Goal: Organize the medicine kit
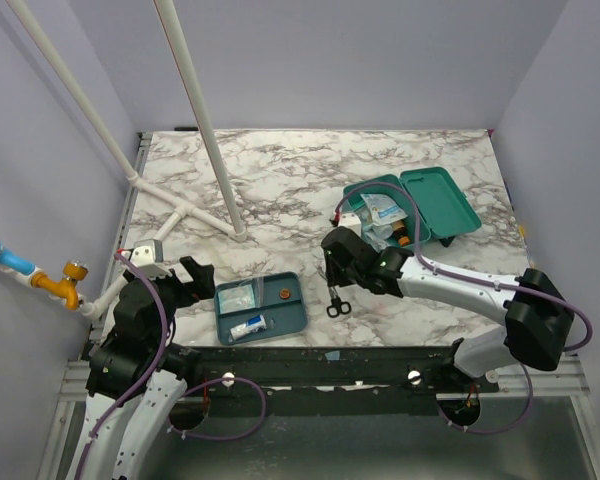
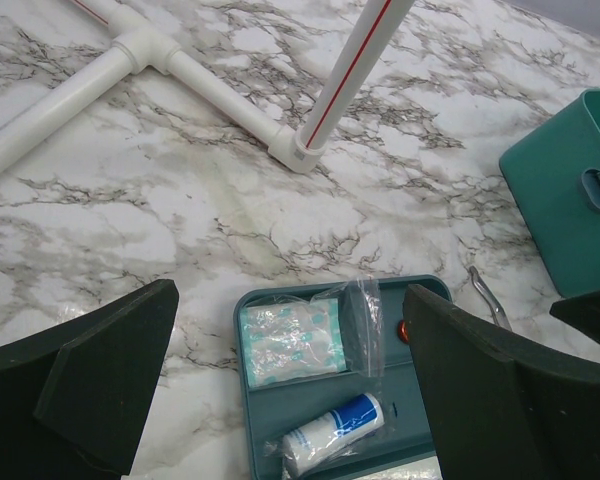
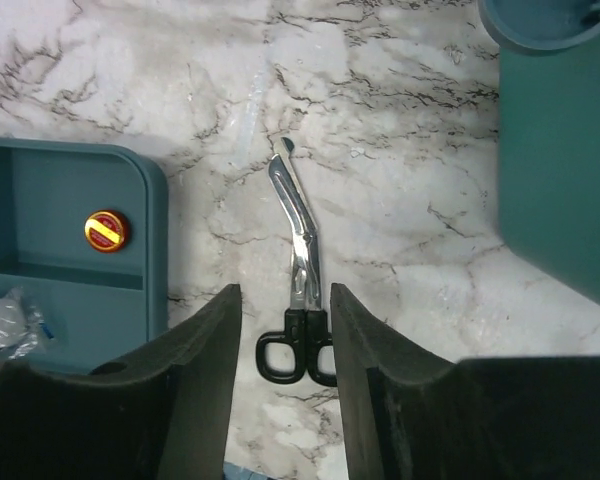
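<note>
Right claw [image 3: 285, 298], jaws parted, hovers above scissors [image 3: 302, 250] lying beside teal tray [image 3: 60, 200]

place: robot lab test cell — evidence: marble-print worktop [image 1: 300, 180] boxed in by plain lilac walls [image 1: 380, 60] | white pipe frame [image 1: 207, 130] standing on it | left arm [image 1: 130, 320] and right arm [image 1: 450, 283], cabled, bolted to a metal rail [image 1: 320, 365] at its near edge

On the desk [image 1: 280, 180] the medicine kit [image 1: 440, 200] sits far right. The tray [image 1: 292, 318] lies near the centre, with a packet [image 1: 238, 297], a roll [image 1: 248, 327] and a cap [image 1: 283, 293] in it. Scissors [image 1: 333, 295] lie just right of the tray.
</note>
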Action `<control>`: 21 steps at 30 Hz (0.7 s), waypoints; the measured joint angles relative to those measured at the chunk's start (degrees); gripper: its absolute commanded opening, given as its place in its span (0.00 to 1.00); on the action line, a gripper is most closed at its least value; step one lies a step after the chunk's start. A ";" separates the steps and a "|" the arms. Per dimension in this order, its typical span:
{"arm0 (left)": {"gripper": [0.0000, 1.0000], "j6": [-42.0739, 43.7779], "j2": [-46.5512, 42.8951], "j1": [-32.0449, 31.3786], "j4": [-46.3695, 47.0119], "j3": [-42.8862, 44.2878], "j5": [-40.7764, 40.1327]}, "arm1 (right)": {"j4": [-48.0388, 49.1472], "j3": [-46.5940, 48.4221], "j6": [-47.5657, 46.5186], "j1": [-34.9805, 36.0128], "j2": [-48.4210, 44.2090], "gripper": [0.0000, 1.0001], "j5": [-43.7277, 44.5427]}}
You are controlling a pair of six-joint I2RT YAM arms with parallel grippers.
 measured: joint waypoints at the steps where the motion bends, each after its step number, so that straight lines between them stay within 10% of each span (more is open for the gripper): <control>1: 0.98 -0.02 0.02 0.00 0.00 0.00 0.00 | 0.22 0.09 -0.07 0.02 0.46 0.47 0.02; 21: 0.98 -0.02 0.07 0.00 0.00 0.00 0.00 | 2.82 0.07 -0.33 0.35 12.94 0.47 0.13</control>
